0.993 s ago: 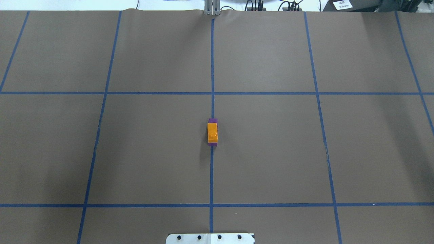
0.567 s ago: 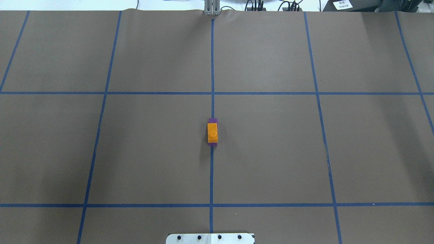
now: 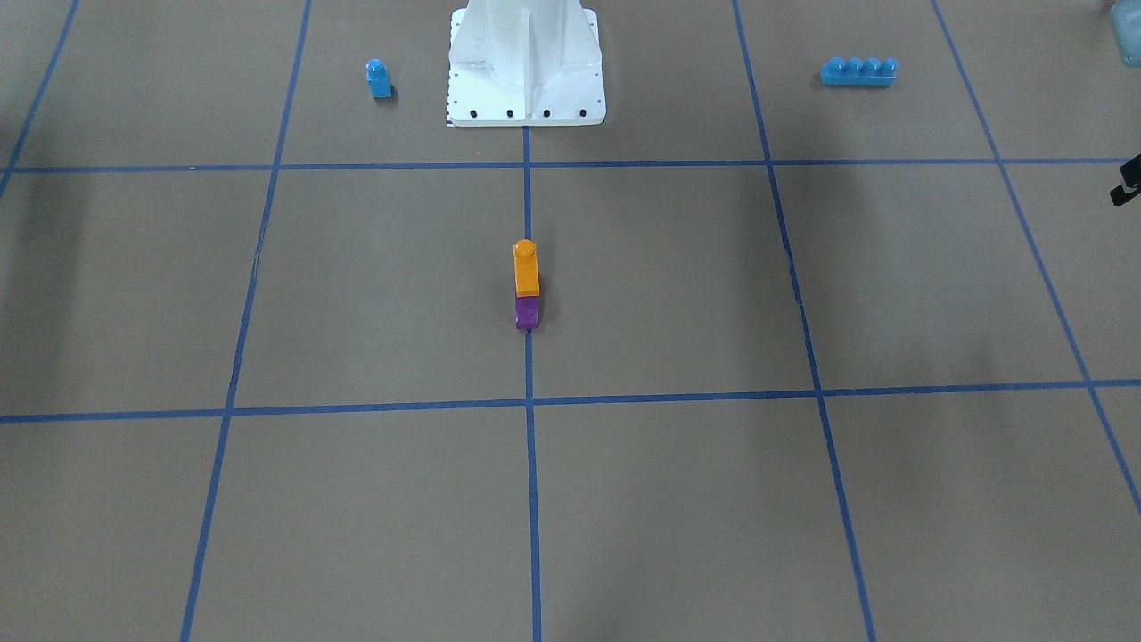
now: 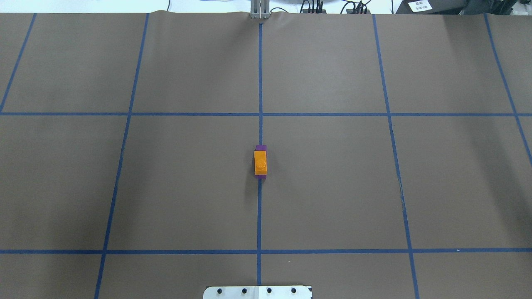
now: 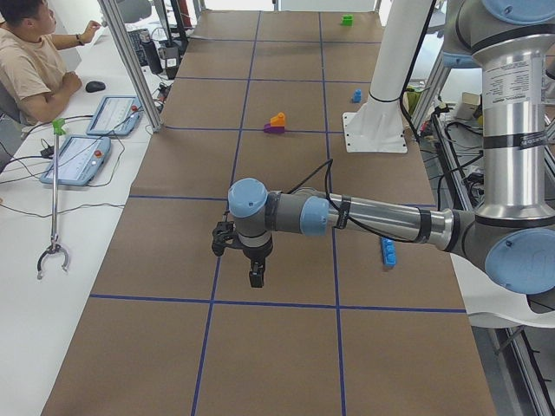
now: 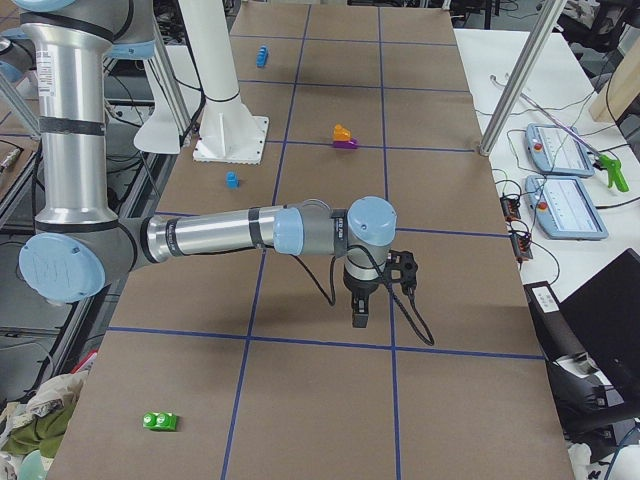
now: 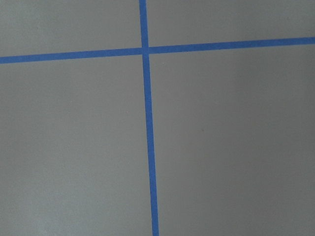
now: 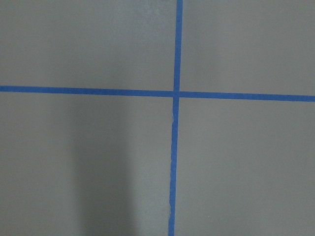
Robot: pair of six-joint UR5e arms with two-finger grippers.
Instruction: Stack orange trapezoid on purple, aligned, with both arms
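The orange trapezoid (image 4: 260, 162) sits on top of the purple brick (image 4: 260, 147) at the table's middle, on the centre tape line. In the front view the orange trapezoid (image 3: 527, 272) stands with its stud up over the purple brick (image 3: 527, 312). My left gripper (image 5: 257, 279) hangs over the table's left end, far from the stack. My right gripper (image 6: 359, 318) hangs over the right end, also far from it. Both show only in the side views, and both are open. Both wrist views show only bare mat and tape lines.
A small blue brick (image 3: 379, 78) and a long blue brick (image 3: 858, 71) lie on either side of the white robot base (image 3: 526, 62). A green brick (image 6: 160, 421) lies at the right end. An operator (image 5: 30, 61) sits beside the table.
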